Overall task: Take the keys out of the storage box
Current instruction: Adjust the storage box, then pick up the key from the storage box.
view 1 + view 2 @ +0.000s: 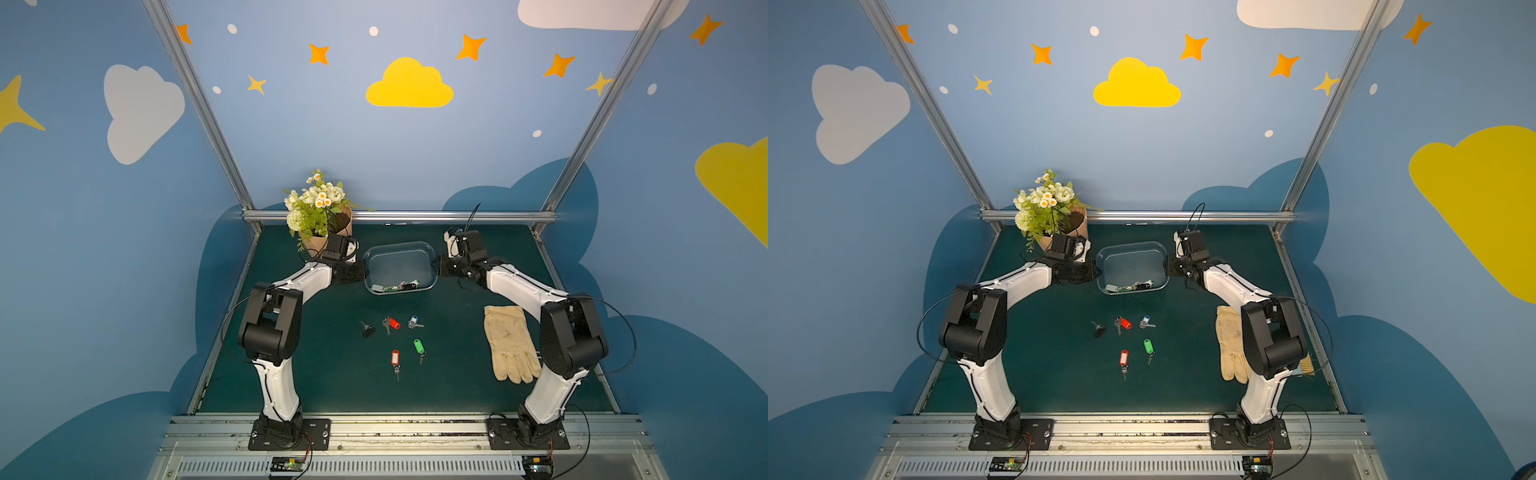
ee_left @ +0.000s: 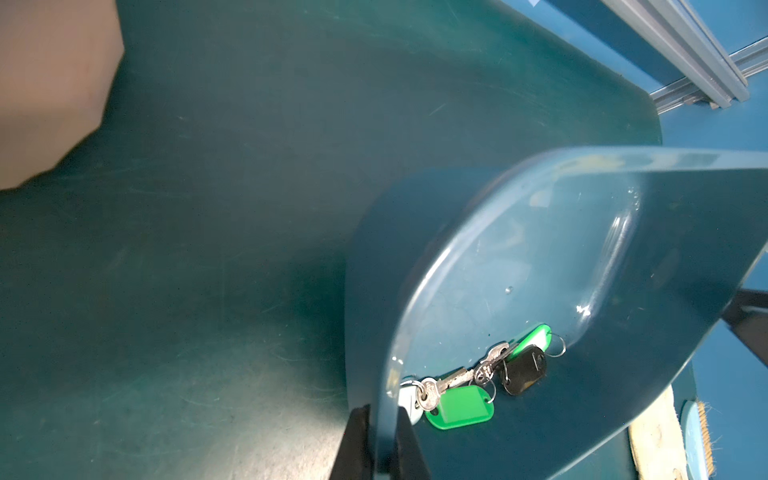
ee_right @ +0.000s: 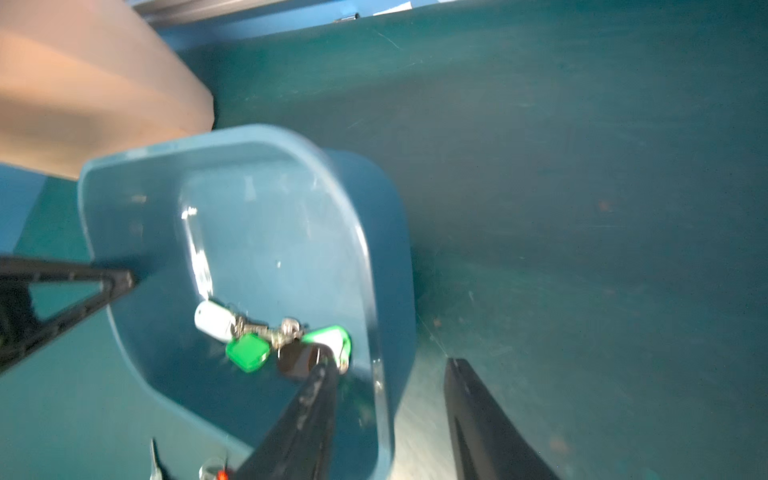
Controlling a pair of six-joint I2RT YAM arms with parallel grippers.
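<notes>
**Item 1.** Mounting rail: ribbed aluminium along the near table edge, carrying both black arm bases.

**Item 2.** Left gripper: black fingers pinched together on the rim of the storage box, one inside the wall and one outside.

**Item 3.** Right gripper: fingers apart, straddling the opposite end wall. One is over the contents, the other over the mat. Whether it touches anything cannot be told.

**Item 4.** Storage box: shallow, glossy, blue-grey plastic, rectangular with rounded corners. It sits towards the back of the mat, between the two grippers.

**Item 5.** Keys: small silver metal keys on rings.
- In the box, a cluster lies against the near wall, with two green plastic tags, a whitish one and a black fob.
- On the mat in front of the box lie a black fob, a red tag, a blue-and-white tag, a green tag and an orange-red tag, each well apart from the others.

**Item 6.** Glove: cream fabric, lying flat beside the right arm.

**Item 7.** Flowerpot: peach, ribbed, holding white flowers, and standing behind the left wrist.

**Item 8.** Mat: dark green, matte and finely scuffed.

**Item 9.** Walls: blue panels with cloud and star cut-outs, framed by aluminium posts.
</notes>
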